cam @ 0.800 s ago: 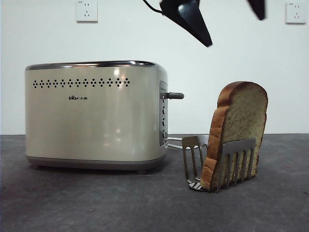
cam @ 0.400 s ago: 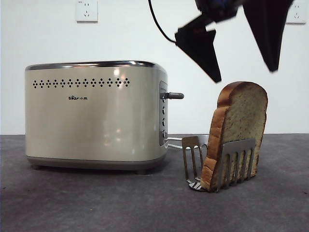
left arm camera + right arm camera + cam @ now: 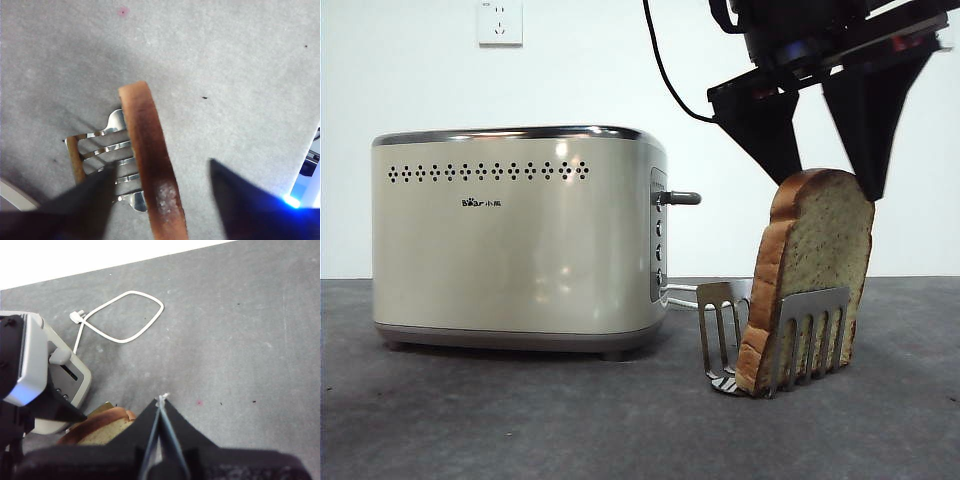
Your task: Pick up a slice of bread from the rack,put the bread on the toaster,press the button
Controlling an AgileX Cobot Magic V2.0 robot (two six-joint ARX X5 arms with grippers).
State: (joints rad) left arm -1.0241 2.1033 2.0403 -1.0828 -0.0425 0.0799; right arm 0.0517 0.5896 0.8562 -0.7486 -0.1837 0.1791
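Note:
The slice of bread (image 3: 815, 270) stands upright in the small metal rack (image 3: 790, 340), to the right of the cream toaster (image 3: 520, 240). The grey lever button (image 3: 682, 198) sticks out of the toaster's end panel, facing the rack. My left gripper (image 3: 830, 188) is open, with its jaws straddling the top of the slice, one on each side. In the left wrist view the brown crust (image 3: 150, 165) runs between the open jaws of this gripper (image 3: 162, 165), above the rack (image 3: 100, 150). My right gripper (image 3: 161, 399) is shut and empty, high above the table, looking down on the bread (image 3: 100, 427) and toaster (image 3: 75, 377).
A white power cable (image 3: 125, 320) lies looped on the grey table behind the toaster. Two wall sockets, one of them (image 3: 500, 22) above the toaster, sit on the white back wall. The left arm's body (image 3: 20, 365) shows in the right wrist view.
My left gripper has come down and to the right, from high above the table to the top of the bread slice, jaws open. Bread, rack and toaster have not moved.

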